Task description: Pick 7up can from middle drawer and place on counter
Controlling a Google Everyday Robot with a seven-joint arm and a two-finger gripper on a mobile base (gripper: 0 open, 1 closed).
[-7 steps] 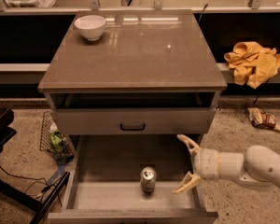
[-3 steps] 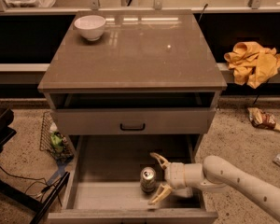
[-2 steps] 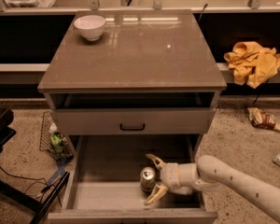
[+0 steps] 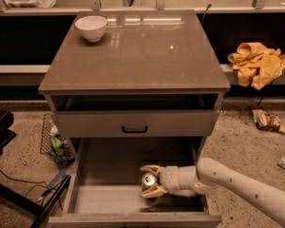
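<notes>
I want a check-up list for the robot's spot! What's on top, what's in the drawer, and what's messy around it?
Surface: the counter is glossy, with only a white bowl at its far left corner.
Job's things: the can is in the open drawer, towards the front right, not yet on the counter.
Clutter: a yellow cloth on the ledge to the right, a wrapper on the floor, a wire basket left of the cabinet.
Gripper: the gripper is down in the drawer, right at the can. Its arm reaches in from the right.
Cables: a black cable on the floor at left.
Surroundings: a speckled floor.
</notes>
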